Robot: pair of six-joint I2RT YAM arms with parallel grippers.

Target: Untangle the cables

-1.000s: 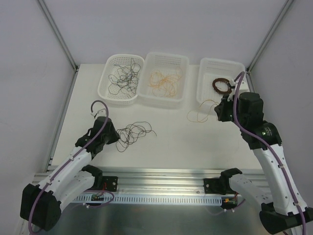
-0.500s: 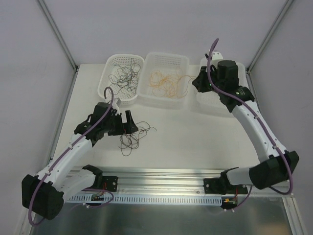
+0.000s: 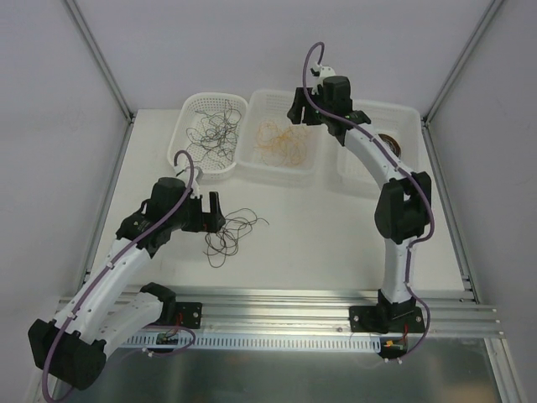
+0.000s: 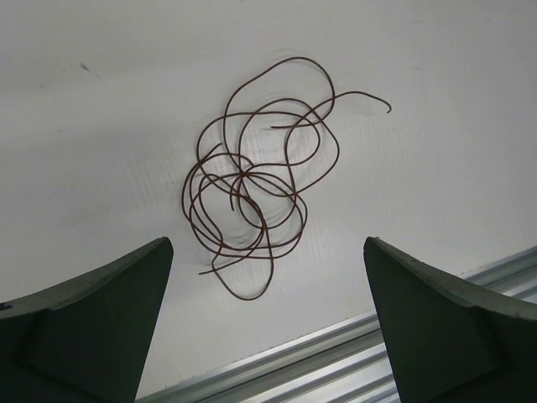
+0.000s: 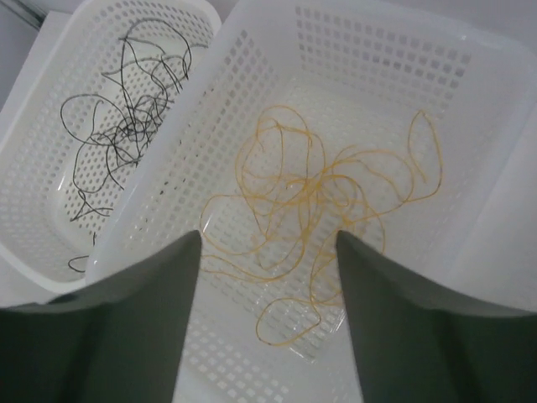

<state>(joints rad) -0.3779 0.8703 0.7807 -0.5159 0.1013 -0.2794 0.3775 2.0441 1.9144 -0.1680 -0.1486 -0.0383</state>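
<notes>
White tabletop, three white baskets along the far edge. Left basket has black cables, middle basket has orange-yellow cables, right basket has a neat dark wire ring. By colour, sorting looks mostly done.

Right gripper hangs over the middle basket, jaws parted, nothing between them. Left gripper hovers low over the tabletop, jaws spread wide and empty.

Several brown cables lie loose on the tabletop just ahead of the left jaws, tangled together and not in any basket. Likely the last pieces left to handle.
</notes>
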